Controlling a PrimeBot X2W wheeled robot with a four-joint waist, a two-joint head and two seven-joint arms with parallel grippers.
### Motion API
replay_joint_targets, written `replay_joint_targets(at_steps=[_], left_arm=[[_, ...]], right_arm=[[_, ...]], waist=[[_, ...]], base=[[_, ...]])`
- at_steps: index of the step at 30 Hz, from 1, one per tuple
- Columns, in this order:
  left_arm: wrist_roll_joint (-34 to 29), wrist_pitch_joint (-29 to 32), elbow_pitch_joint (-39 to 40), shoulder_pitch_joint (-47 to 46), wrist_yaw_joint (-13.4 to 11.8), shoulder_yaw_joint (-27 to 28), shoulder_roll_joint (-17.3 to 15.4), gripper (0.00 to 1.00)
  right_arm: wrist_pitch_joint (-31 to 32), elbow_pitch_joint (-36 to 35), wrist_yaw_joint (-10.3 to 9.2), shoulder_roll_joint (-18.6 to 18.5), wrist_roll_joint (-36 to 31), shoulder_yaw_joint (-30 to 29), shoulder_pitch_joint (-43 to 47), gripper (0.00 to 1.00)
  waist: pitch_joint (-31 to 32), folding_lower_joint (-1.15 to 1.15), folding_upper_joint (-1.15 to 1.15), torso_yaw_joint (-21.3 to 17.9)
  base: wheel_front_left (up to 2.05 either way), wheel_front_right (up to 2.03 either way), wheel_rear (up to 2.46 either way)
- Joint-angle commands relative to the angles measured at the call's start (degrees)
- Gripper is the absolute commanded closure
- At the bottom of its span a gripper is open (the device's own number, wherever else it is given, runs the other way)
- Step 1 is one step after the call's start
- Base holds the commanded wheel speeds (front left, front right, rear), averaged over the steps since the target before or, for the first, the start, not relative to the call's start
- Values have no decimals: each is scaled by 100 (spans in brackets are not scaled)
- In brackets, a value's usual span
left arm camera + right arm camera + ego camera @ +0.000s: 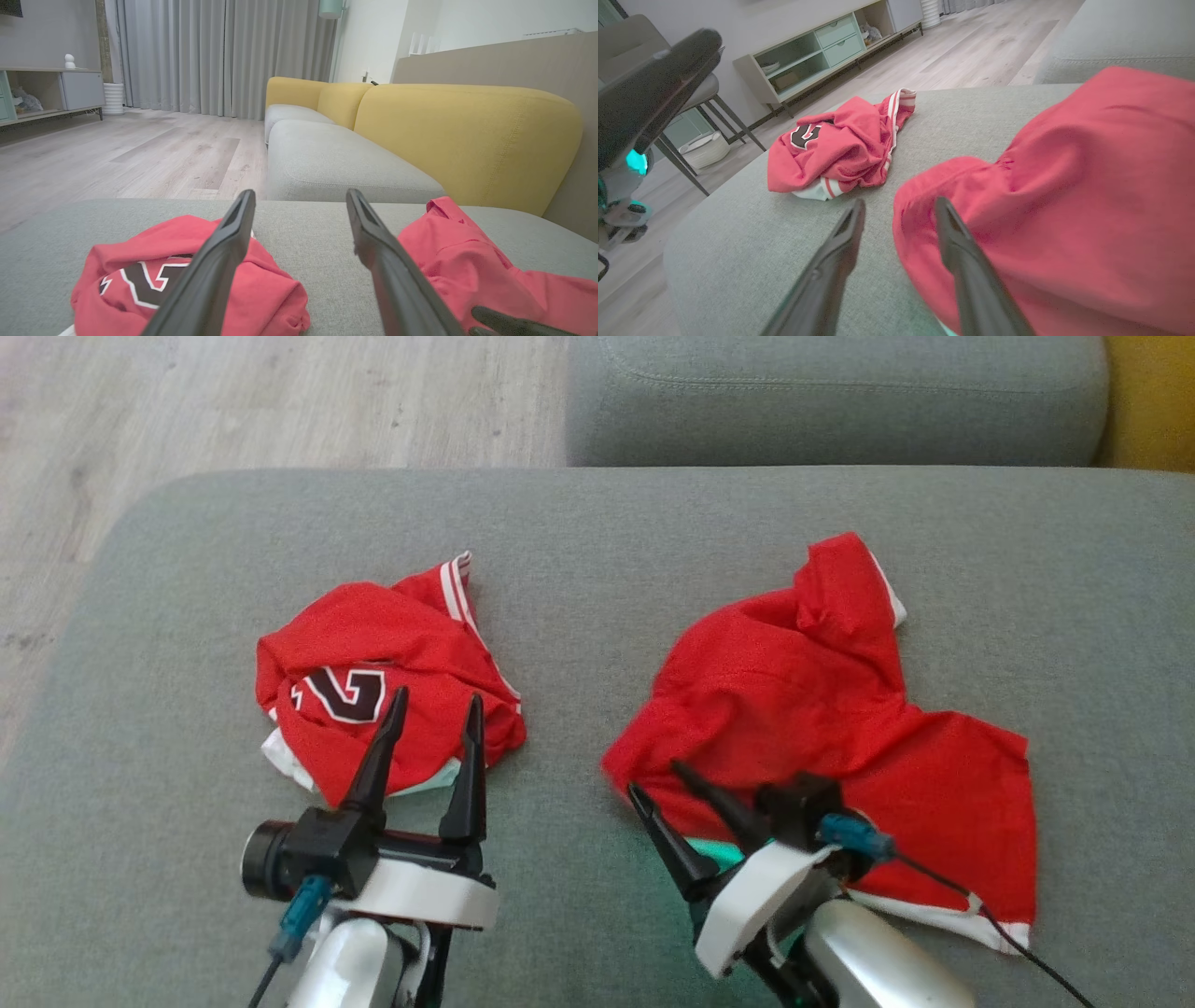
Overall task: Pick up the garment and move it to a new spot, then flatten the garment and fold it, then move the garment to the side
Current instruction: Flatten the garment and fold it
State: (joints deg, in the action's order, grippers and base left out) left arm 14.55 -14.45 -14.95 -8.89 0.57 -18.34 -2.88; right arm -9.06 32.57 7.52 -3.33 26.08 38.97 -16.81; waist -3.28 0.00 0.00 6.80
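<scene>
1. Status: the right jaws stand apart and hold nothing. The edge of the spread red garment (822, 709) lies between their fingers (955, 242), with one finger over cloth and the other over the bare sofa cushion (579, 569).
2. The left jaws stand wide apart and empty. The crumpled numbered garment (373, 663) lies just ahead of and beneath their tips.
3. We judge the step in hand to be gripping the spread garment farther to the right, having just let go of this edge, in order to flatten it.
4. We lower the right jaws until one finger slides under the cloth there, so that they pinch a single layer and not a bunched fold.
5. We close fully before pulling, since a shallow bite will probably slip off thin cloth.
6. We draw outward, low along the cushion, to take out the ridge rising ahead of the jaws.
7. We hold the left jaws clear of the numbered garment so that it is not dragged.
</scene>
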Motion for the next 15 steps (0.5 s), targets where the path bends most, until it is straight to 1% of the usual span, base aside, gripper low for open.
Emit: replay_joint_targets(at_steps=[1,3,7,10,15], left_arm=[[-61,-55,156,-101,13,230,1,0],[-68,-55,152,-98,19,236,1,0],[-79,-55,169,-87,23,248,1,0],[-90,-55,186,-62,26,255,1,0],[-101,-55,232,-57,45,233,1,0]], right_arm=[[-96,-165,-3,46,-60,-58,-127,0],[-127,-168,-3,46,-103,-142,-129,0],[-262,-301,-3,46,-293,-691,-26,0],[-320,-471,-3,44,-568,-1267,155,0],[-392,-958,-3,1,-980,-2385,621,0]], waist=[[22,0,0,-48],[35,0,0,-77],[106,0,0,-227],[161,0,0,-366],[164,0,0,-531]], base=[[0,0,0],[0,0,0],[0,0,0],[0,0,0],[0,0,0]])
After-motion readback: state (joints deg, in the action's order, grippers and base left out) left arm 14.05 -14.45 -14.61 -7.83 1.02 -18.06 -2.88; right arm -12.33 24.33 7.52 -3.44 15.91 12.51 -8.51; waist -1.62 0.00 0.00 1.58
